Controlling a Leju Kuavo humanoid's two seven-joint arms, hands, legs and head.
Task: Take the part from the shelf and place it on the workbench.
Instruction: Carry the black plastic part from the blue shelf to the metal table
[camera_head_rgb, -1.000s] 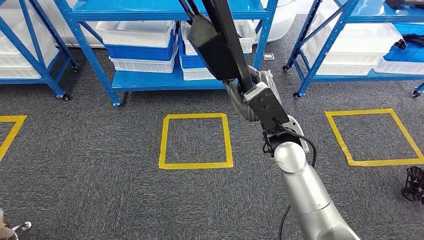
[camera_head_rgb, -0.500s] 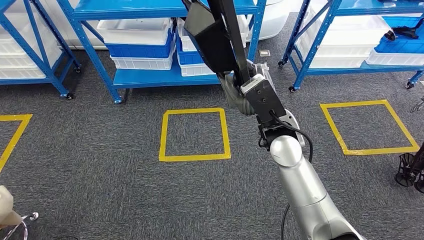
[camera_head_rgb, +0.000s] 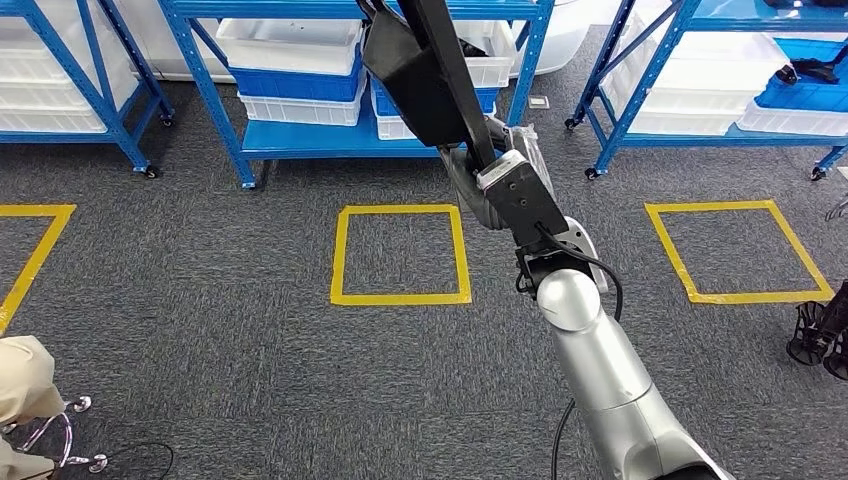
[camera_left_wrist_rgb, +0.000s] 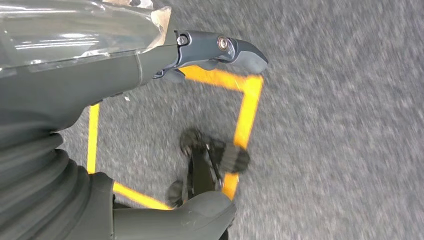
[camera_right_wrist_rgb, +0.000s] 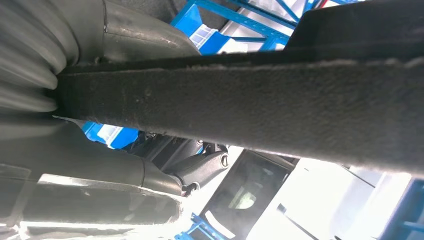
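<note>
We carry the long black part (camera_head_rgb: 425, 75) in the right robot hand (camera_head_rgb: 490, 190) — gripped firmly; left robot hand (camera_left_wrist_rgb: 150, 55) hangs empty, fingers apart — keep it level while turning.

Blue shelves (camera_head_rgb: 300, 140) stand ahead; grey carpet (camera_head_rgb: 250, 350) before them lies open.

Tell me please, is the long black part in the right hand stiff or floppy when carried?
Probably stiff: the long black part rises straight from the right hand without sagging. Its felt-like surface in the right wrist view should resist slipping. Being long and held near one end, it may lever or swing during walking.
</note>
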